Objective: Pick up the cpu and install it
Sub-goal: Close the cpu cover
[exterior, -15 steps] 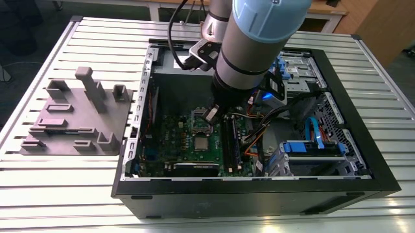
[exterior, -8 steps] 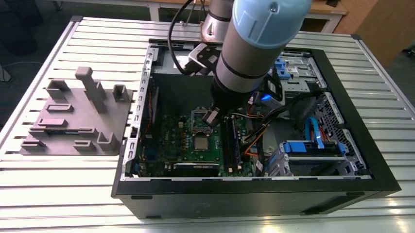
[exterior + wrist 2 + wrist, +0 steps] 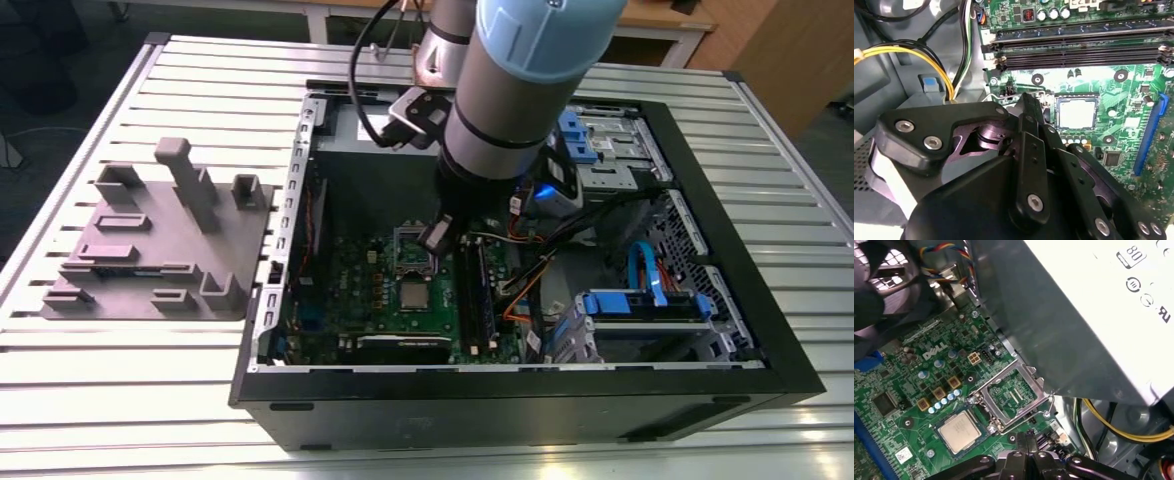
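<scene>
The cpu (image 3: 414, 295) is a small silvery square lying flat in its socket on the green motherboard (image 3: 360, 290) inside the open computer case. Both wrist views show the cpu (image 3: 960, 431) (image 3: 1077, 112) seated, with nothing on top of it. Right beside it the shiny socket frame (image 3: 1013, 397) with its hollow centre is swung open. My gripper (image 3: 434, 238) hangs above the board over that frame, a short way from the cpu. Its fingers (image 3: 1022, 442) are pressed together with nothing between them, and the black gripper (image 3: 1026, 102) body covers much of the board.
A grey moulded tray (image 3: 147, 250) rests on the slatted table at the exterior view's left. A big grey metal box with a white label (image 3: 1079, 315) stands beside the socket. Memory slots (image 3: 1079, 45), yellow cables (image 3: 914, 52) and blue drive brackets (image 3: 641, 300) crowd the case.
</scene>
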Robot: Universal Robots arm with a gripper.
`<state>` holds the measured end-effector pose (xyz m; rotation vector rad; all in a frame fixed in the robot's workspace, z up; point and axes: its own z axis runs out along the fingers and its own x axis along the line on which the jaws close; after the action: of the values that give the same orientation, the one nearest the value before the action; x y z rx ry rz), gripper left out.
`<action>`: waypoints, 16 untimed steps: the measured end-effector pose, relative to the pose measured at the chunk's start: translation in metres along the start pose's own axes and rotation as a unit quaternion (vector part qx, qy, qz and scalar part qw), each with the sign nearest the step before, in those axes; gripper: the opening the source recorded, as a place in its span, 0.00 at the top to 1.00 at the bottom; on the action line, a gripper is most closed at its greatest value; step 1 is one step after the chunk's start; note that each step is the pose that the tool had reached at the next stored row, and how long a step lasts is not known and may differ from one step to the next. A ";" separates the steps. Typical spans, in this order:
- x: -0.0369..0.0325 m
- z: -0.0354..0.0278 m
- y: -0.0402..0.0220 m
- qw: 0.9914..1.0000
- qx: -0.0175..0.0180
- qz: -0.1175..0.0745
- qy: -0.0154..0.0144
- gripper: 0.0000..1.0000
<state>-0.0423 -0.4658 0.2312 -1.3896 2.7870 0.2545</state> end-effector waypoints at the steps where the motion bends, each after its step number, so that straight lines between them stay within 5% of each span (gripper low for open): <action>1: -0.0014 0.0007 0.0009 1.000 0.001 0.000 0.002 0.90; 16: -0.0046 0.0076 0.0010 1.000 0.001 0.000 0.002 0.90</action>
<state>-0.0408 -0.4604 0.2242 -1.3906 2.7895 0.2479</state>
